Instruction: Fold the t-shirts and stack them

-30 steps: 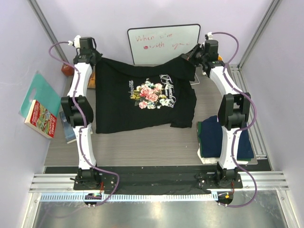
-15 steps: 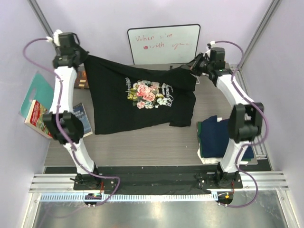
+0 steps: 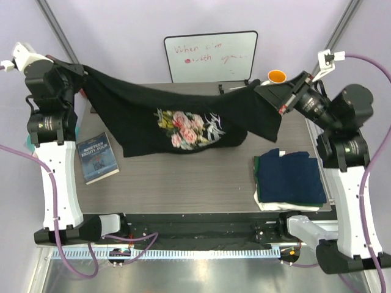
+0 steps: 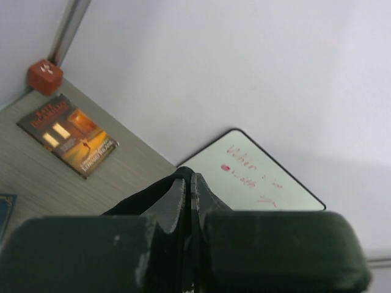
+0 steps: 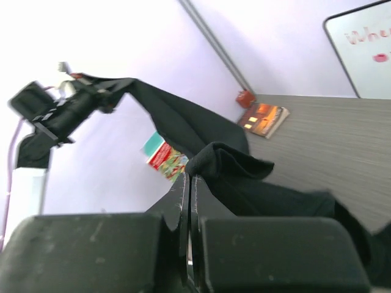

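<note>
The large black t-shirt [image 3: 183, 116] with a pink floral print hangs stretched between both arms above the table, its lower part draping onto the wood. My left gripper [image 3: 82, 69] is shut on its left top corner, high at the far left; black cloth [image 4: 146, 195] shows pinched between the fingers. My right gripper [image 3: 269, 93] is shut on the right top corner, with a black fold [image 5: 229, 160] bunched at its tips. A stack of folded t-shirts [image 3: 288, 180], navy on top of green and white, lies at the right front.
A whiteboard [image 3: 211, 56] leans on the back wall. An orange cup [image 3: 277, 76] stands at the back right. A blue book [image 3: 98, 157] lies at the left. Another book [image 4: 68, 133] and a red cube [image 4: 44, 75] sit at the far left back.
Both arms have risen and spread apart, lifting the black t-shirt's top edge off the table and pulling it taut. The blue book at the left is now uncovered.
</note>
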